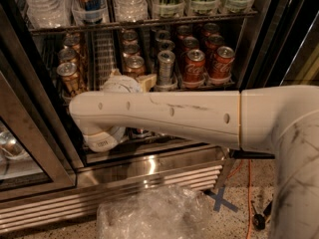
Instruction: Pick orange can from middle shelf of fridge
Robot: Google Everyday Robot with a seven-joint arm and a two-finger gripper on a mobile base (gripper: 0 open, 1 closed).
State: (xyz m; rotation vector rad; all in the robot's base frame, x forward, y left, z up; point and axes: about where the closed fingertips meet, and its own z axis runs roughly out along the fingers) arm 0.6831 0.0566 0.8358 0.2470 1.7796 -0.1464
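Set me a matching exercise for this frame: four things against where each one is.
Things:
1 gripper
2 silver can
3 Coca-Cola cans
4 tape cross

Places:
A on the floor
B right part of the middle shelf
C just in front of the orange can
D between the orange can and the Coca-Cola cans

Pairs: 1-C, 2-D, 3-B, 4-A

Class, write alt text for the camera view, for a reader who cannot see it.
A white robot arm reaches into an open fridge, its gripper by an orange can on the middle shelf. Red Coca-Cola cans share that shelf.
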